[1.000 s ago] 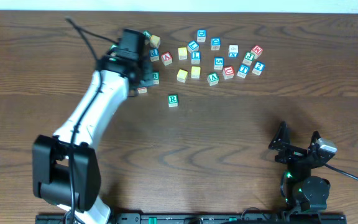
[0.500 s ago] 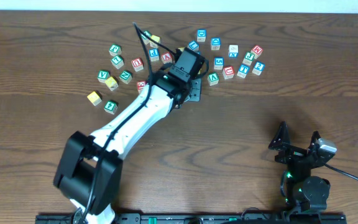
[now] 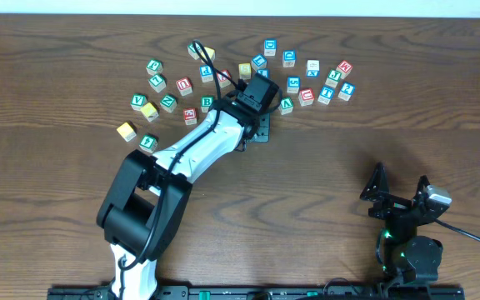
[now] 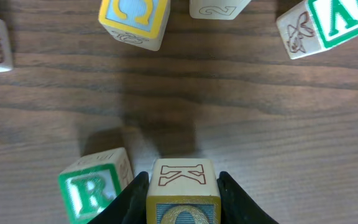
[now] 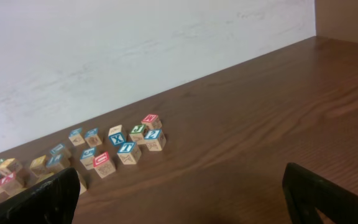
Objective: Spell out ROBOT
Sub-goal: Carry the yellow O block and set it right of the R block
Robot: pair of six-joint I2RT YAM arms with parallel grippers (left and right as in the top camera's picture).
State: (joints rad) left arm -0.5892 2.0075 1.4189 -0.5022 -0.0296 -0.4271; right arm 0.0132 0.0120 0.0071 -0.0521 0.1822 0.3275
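Observation:
My left gripper (image 4: 183,177) is shut on a yellow-bordered O cube (image 4: 182,208) with an outlined K on its upper side. It hangs low over the wood, just right of the green R cube (image 4: 95,186), with a narrow gap between them. From overhead the left gripper (image 3: 257,129) sits below the cube cluster, and my arm hides both the held cube and the R. A green B cube (image 3: 207,102) lies to its left. My right gripper (image 3: 400,193) rests open near the front right, its fingers (image 5: 42,199) wide apart and empty.
Loose letter cubes lie in an arc along the back of the table (image 3: 323,167), from a yellow cube (image 3: 126,130) at the left to red and blue ones (image 3: 345,67) at the right. In the left wrist view, a green A cube (image 4: 325,25) and another yellow-bordered cube (image 4: 133,18) lie ahead.
My left arm has swung right from the left-hand cubes and come down beside the R cube, still shut on the O cube. The right arm has not moved.

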